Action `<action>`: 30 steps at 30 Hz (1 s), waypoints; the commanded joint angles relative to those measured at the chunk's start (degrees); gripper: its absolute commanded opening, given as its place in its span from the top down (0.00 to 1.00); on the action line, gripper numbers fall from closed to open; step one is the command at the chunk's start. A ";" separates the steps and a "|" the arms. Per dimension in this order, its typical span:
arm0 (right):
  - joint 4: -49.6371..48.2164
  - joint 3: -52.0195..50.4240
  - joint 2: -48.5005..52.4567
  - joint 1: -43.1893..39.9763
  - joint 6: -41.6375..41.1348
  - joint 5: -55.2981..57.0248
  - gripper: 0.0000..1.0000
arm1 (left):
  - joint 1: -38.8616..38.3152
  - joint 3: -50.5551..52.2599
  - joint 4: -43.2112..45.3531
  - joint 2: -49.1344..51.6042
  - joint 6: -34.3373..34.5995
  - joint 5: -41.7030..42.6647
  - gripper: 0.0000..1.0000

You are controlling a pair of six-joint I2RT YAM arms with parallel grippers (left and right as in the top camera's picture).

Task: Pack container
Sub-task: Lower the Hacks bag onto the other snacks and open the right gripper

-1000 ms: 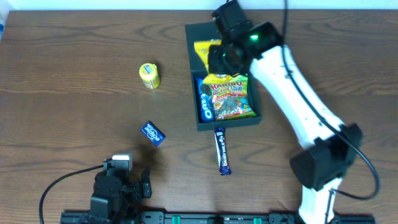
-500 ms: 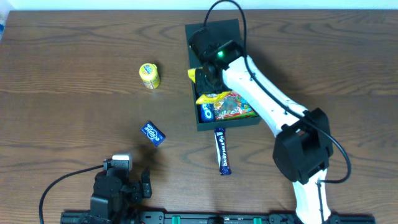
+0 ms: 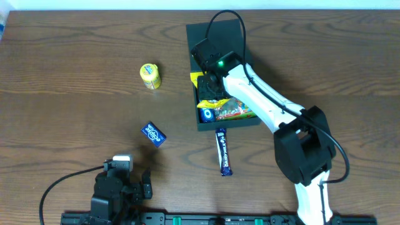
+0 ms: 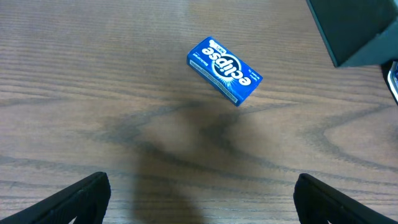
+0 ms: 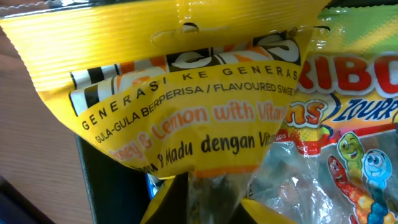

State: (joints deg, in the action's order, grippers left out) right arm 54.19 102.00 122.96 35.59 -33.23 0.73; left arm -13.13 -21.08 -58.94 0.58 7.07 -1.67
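We place the container (image 3: 199, 36) at upper centre of the overhead view and judge it light, stiff but crushable cardboard, best taken by its flap edge; the left gripper (image 4: 202, 190) jaws stand spread, while for the right gripper (image 3: 209, 84), over the yellow packet (image 5: 186, 93), we cannot tell.

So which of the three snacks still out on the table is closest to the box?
The long purple chocolate bar, right at the container's front wall; the blue Eclipse pack and yellow tin lie much farther off.
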 commanded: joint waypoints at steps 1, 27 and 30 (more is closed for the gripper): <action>-0.70 -0.87 0.13 0.50 0.07 -1.90 0.80 | 0.35 0.72 -3.78 -0.37 0.66 -1.49 0.05; 2.03 -0.37 -10.23 2.34 8.24 -3.61 0.01 | 0.35 0.72 -3.78 -0.37 0.66 -1.49 0.05; 3.69 -0.50 -10.19 2.43 8.22 -4.81 0.01 | 0.35 0.72 -3.78 -0.37 0.66 -1.49 0.05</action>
State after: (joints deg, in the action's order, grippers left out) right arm 56.90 101.51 112.20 37.45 -26.39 -2.87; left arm -13.10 -21.08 -58.96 0.58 7.07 -1.67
